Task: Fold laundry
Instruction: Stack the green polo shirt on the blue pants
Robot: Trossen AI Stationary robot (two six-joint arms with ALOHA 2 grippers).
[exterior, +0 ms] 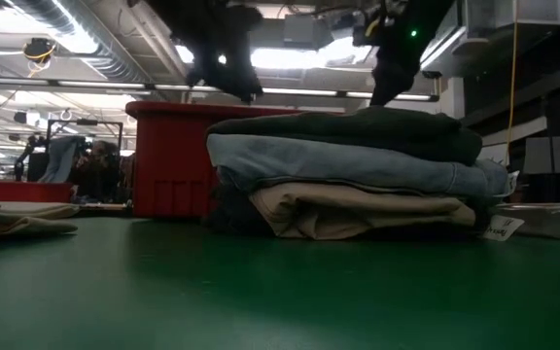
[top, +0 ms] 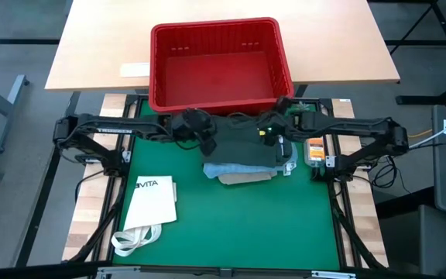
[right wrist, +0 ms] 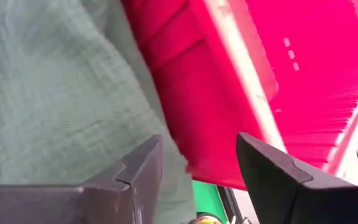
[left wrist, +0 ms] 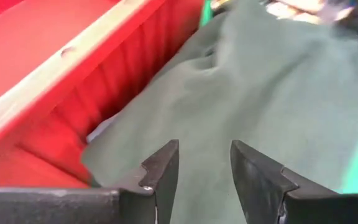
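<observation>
The laundry sits as a folded stack at the far middle of the green worktop, just in front of the red basket: a dark green-grey piece on top, a light blue piece under it, a beige piece beneath that, and something darker at the bottom left of the stack, too shadowed to name. From above, the top garment covers most of the pile, with the blue and beige edges showing at the near side. The left pincer hovers over the left far part of the top piece, its fingers apart with nothing between them; the right pincer hangs over the right far edge, close to the basket wall, fingers set wide and likewise empty. All of this is soft, light cloth: it will sag and drape the moment it is lifted, it will not hold a crease by stiffness alone, and the layers are likely to slide on one another if the top one is dragged sideways. The thicker blue piece looks heavier, like denim, and should anchor the pile somewhat. The sensible hold on the green-grey piece is a pinch on a folded edge or a corner, one pincer at each end, so that it lifts flat instead of bunching; a grab in the middle would probably gather a hump and pull the lower layers askew. A white tote bag lies well apart at the near left.
</observation>
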